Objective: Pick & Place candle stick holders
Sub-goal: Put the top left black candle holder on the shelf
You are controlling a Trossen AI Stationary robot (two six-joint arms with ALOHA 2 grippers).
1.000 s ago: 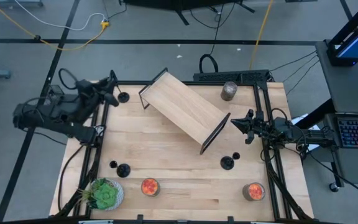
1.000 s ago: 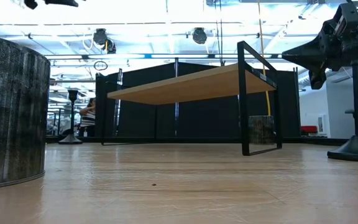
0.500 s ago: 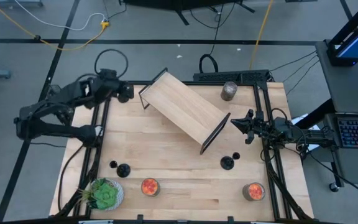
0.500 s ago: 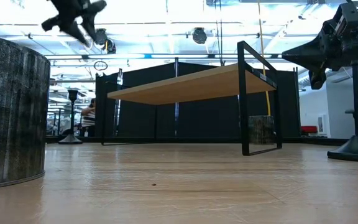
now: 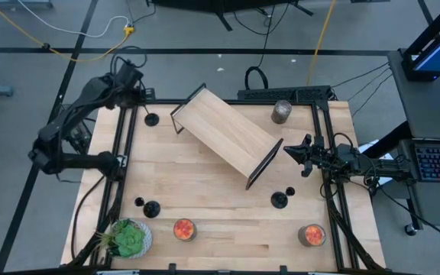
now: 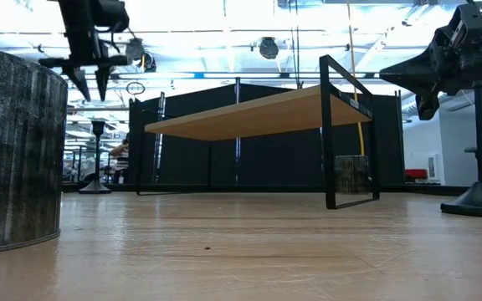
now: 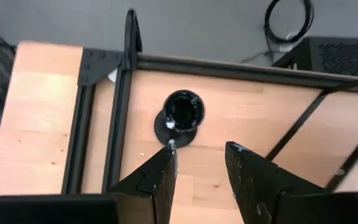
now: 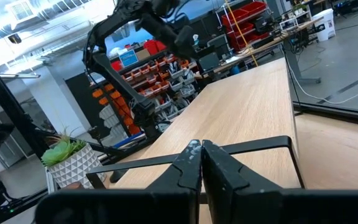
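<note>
Three small black candle stick holders stand on their round bases on the wooden table: one at the far left [image 5: 151, 119], one at the near left [image 5: 152, 208] and one at the near right [image 5: 279, 200]. My left gripper [image 5: 137, 95] is open and points down, above the far-left holder [image 7: 180, 118] and a little to one side of it. It touches nothing. In the low view it [image 6: 90, 77] hangs well above that holder [image 6: 97, 159]. My right gripper [image 5: 306, 153] is shut and empty at the table's right edge; its fingers show closed in the right wrist view [image 8: 201, 152].
A wooden shelf on black end frames [image 5: 228, 134] stands slantwise in the table's far middle. A grey jar [image 5: 282, 112] is at the far right. Two jars with orange-red tops [image 5: 184, 229] [image 5: 312, 234] and a potted plant [image 5: 128, 238] stand along the near edge.
My left arm has swung toward the table's far left corner. Its gripper has tipped from lying roughly level to pointing steeply down over the far-left holder. No holder has moved.
</note>
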